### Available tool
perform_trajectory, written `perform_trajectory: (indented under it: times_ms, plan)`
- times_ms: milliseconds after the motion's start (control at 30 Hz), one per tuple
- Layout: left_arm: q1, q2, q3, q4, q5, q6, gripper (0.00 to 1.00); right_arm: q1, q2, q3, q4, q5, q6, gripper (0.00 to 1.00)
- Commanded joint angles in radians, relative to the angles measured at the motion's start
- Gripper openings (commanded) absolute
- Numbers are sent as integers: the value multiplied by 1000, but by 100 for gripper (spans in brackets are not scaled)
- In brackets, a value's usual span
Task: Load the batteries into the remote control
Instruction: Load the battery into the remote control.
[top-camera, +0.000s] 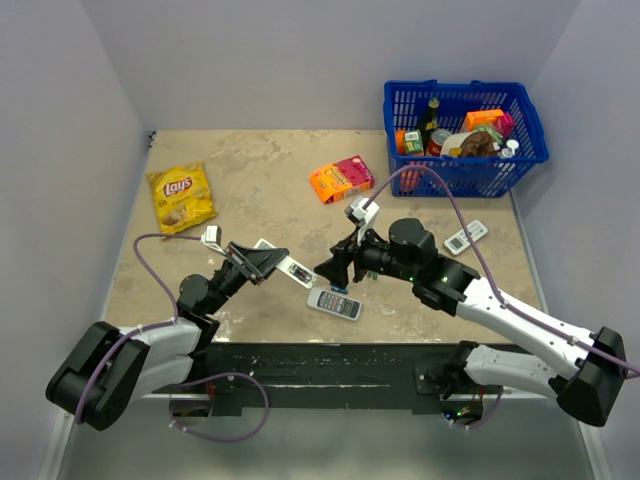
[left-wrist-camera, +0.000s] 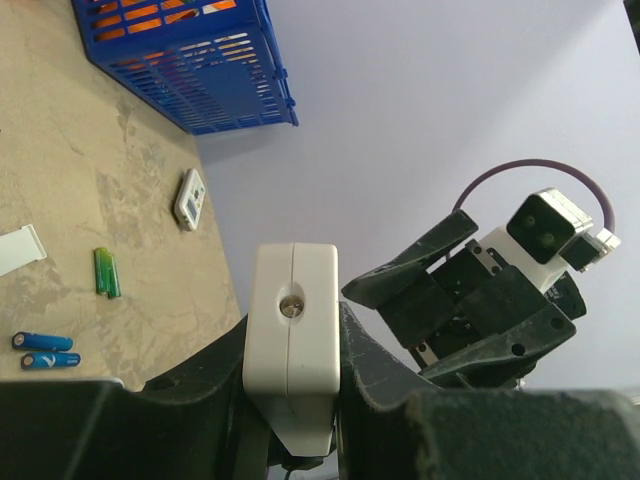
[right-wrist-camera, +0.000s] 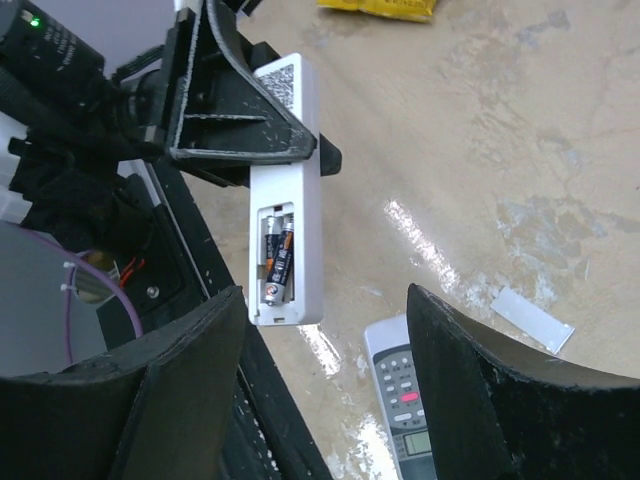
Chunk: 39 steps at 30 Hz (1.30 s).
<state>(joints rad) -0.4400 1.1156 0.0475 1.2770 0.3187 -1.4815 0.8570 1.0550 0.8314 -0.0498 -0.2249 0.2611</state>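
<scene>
The blue basket (top-camera: 465, 178) stands at the far right corner of the table (top-camera: 250, 190) and is the largest container. It is crowded with groceries, among them a dark bottle (top-camera: 432, 115) standing upright and several orange and red packets. What lies at the bottom cannot be made out.

The only other container is the open battery bay of the remote control (right-wrist-camera: 285, 200). The batteries (right-wrist-camera: 278, 258) sit in it side by side and lengthwise, dark with silvery ends. No cover is over them.

The left gripper (top-camera: 262, 260) is clamped narrowly on the remote control nearer the end away from the battery bay and holds it lifted off the table near the front centre. The open bay end pokes out toward the right arm.

The right gripper (top-camera: 334, 272) stands wide open and holds nothing. In its own wrist view the fingers (right-wrist-camera: 170, 400) spread to either side below the bay end of the remote control, close to it but not touching.

On the table under that claw lies a grey-white remote with button rows (right-wrist-camera: 400, 400), with a flat white strip (right-wrist-camera: 532, 319) just beside it. Farther off are a yellow chip bag (top-camera: 181, 196), an orange box (top-camera: 341, 179), a small white remote with a display (top-camera: 465, 236), a green pair of batteries (left-wrist-camera: 107, 272) and a blue pair (left-wrist-camera: 45, 350).
</scene>
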Motion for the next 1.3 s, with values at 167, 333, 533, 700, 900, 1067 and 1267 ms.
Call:
perform_trajectory:
  times_ms: [167, 333, 533, 700, 900, 1067, 1267]
  plan:
    - [-5, -26, -20, 147, 17, 7, 0, 0, -26, -3, 1, -132, -150, 61]
    - [-5, -30, 43, 7, 101, 53, 0, 5, -27, 87, -123, -151, -400, 61]
    - [-5, -26, 98, -106, 171, 101, 0, 8, -62, 101, -162, -267, -616, 56]
    - [-5, -25, 106, -128, 175, 105, 0, 14, -83, 90, -188, -462, -810, 56]
    - [-5, -25, 106, -117, 168, 87, 0, 14, 60, 205, -366, -531, -1039, 54]
    - [-5, -25, 104, -111, 174, 82, 0, 14, 163, 258, -435, -534, -1103, 36]
    - [-5, -20, 103, -93, 178, 76, 0, 14, 183, 262, -447, -534, -1134, 33]
